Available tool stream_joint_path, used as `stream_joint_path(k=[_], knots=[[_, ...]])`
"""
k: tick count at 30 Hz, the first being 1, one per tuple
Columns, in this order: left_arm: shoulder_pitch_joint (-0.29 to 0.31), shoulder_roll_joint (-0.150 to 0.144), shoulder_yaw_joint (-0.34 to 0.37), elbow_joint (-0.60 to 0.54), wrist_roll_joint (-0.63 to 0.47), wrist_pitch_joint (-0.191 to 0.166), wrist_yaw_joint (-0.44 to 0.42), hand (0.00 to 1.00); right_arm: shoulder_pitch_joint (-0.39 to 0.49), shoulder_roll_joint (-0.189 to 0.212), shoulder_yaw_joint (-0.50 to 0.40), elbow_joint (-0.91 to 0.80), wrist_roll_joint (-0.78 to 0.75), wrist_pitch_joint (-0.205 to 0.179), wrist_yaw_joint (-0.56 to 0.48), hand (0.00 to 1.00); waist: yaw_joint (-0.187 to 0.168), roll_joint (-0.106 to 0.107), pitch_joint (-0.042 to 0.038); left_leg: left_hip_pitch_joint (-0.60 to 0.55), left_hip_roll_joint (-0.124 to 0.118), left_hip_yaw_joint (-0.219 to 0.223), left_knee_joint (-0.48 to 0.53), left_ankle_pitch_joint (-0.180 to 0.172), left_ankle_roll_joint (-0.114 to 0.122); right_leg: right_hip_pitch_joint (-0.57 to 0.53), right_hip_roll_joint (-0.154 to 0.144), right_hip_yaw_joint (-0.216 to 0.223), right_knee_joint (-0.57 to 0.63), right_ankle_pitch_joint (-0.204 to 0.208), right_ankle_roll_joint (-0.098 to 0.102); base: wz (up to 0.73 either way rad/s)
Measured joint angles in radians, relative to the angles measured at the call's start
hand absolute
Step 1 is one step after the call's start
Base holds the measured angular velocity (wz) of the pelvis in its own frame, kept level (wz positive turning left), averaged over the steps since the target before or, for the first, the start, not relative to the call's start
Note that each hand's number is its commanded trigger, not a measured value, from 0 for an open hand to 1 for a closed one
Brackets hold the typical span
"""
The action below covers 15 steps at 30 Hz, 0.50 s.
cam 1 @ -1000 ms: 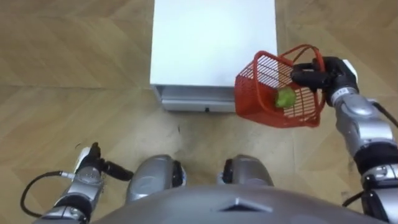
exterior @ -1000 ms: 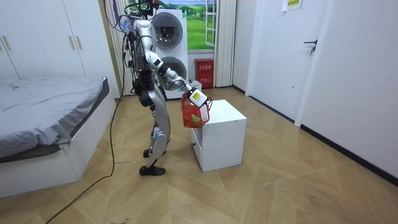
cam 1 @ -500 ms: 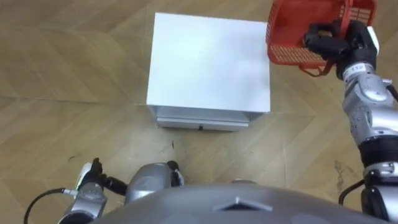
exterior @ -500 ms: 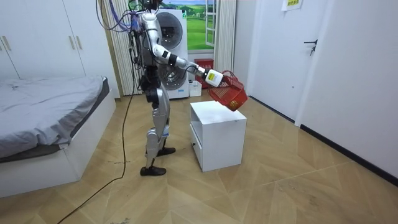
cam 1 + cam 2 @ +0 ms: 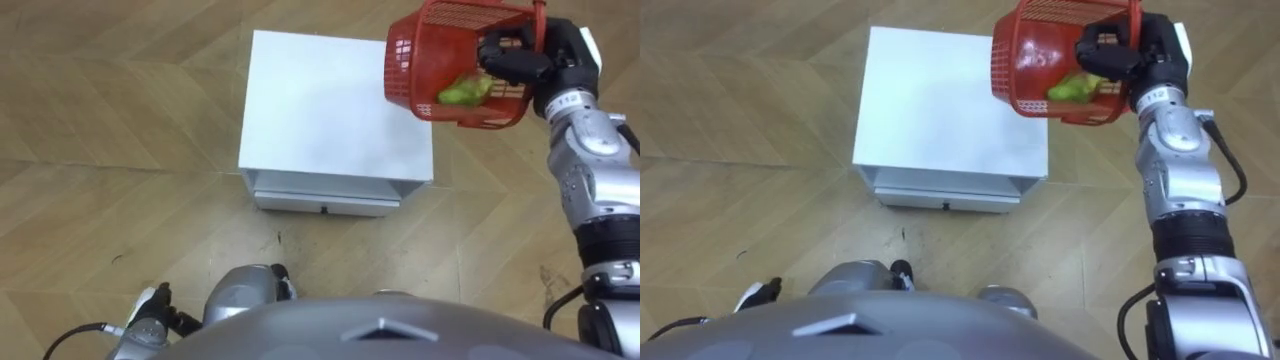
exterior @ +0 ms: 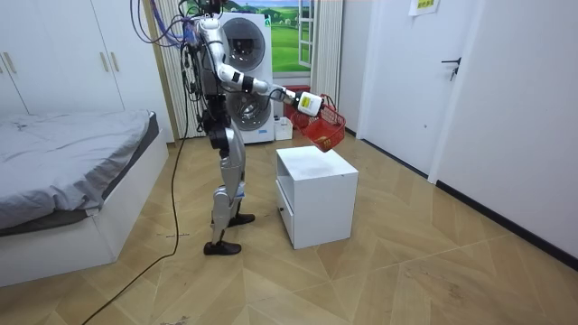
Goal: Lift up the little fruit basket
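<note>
fingers (image 5: 503, 62) of the right hand (image 5: 545, 60) are clenched round the handle of the red fruit basket (image 5: 403, 68), upper right of the left eye view. the arm comes up along the right edge of the frame. the basket is off the surface and in the air, tilted, with its open top facing the camera. it overlaps the upper right corner of the white cabinet (image 5: 325, 110) in the picture. a green fruit (image 5: 460, 92) lies inside it against the low side, just beside the dark fingers. can't tell what kind of fruit.

the cabinet sits centre top of the frame, with a flat bare white top. its drawer front (image 5: 322, 198) runs along the lower edge, facing the robot. wood floor (image 5: 120, 150) lies all round it.

the left hand (image 5: 150, 318) is at the bottom left corner, low by the robot's side and well apart from the basket and the cabinet. it is open.

in the room view the robot stands upright on the floor just to the room view's left of the cabinet. its right arm is stretched out toward the room view's right, and the basket hangs from the hand above the cabinet top, not touching it. a bed (image 6: 72, 153) is at the room view's left, a washing machine (image 6: 246, 54) is behind the robot, and a white door (image 6: 465, 90) is at the room view's right.
</note>
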Motion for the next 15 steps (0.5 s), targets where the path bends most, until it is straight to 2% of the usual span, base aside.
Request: stream_joint_path(k=[3,6,9,12,13,14,15], knots=[[-0.002,0.002,0.005,0.000,-0.001,0.001,-0.016,0.00,0.000,0.000,0.000,0.000,-0.011,0.000,0.001,1.00,-0.001,0.003,0.0022,0.001,-0.001,0.002,-0.002,-0.001,0.001,-0.005,-0.004,0.000,0.014,-0.001,0.001,-0.01],[-0.011,0.002,0.005,0.000,-0.001,0.001,-0.022,0.00,0.000,0.002,0.001,-0.004,-0.043,0.019,0.016,1.00,-0.002,0.006,0.0046,0.013,-0.005,0.011,-0.008,-0.007,0.007,-0.007,-0.013,0.000,0.042,-0.006,0.009,-0.05],[-0.017,0.000,0.004,0.002,-0.001,0.000,-0.036,0.00,0.000,0.003,0.001,-0.009,-0.053,0.021,0.050,1.00,-0.001,0.007,0.0053,0.014,-0.018,0.028,0.004,-0.028,0.014,-0.029,-0.033,0.008,0.100,-0.027,0.025,-0.10],[-0.034,0.001,0.004,0.018,-0.005,-0.013,-0.046,0.00,0.000,0.006,0.003,-0.011,-0.053,0.021,0.073,1.00,0.007,0.010,0.0091,0.029,-0.028,0.050,0.003,-0.041,0.036,-0.106,-0.073,0.017,0.281,-0.036,0.034,-0.17],[-0.040,0.005,0.003,0.019,-0.002,-0.018,-0.053,0.00,0.000,0.009,0.004,-0.013,-0.054,0.022,0.077,1.00,0.003,0.008,0.0101,0.041,-0.041,0.051,0.006,-0.051,0.043,-0.146,-0.098,0.022,0.382,-0.033,0.031,0.00],[-0.040,0.009,0.003,0.030,-0.003,-0.030,-0.054,0.00,0.000,0.010,0.004,-0.018,-0.056,0.022,0.079,1.00,0.001,0.006,0.0122,0.054,-0.055,0.051,0.008,-0.060,0.053,-0.186,-0.118,0.044,0.484,-0.015,0.023,0.07],[-0.040,0.010,0.002,0.034,-0.003,-0.032,-0.055,0.00,0.000,0.010,0.004,-0.018,-0.057,0.022,0.081,1.00,0.000,0.008,0.0133,0.062,-0.058,0.049,0.013,-0.067,0.057,-0.204,-0.125,0.050,0.528,0.003,0.019,0.05]])
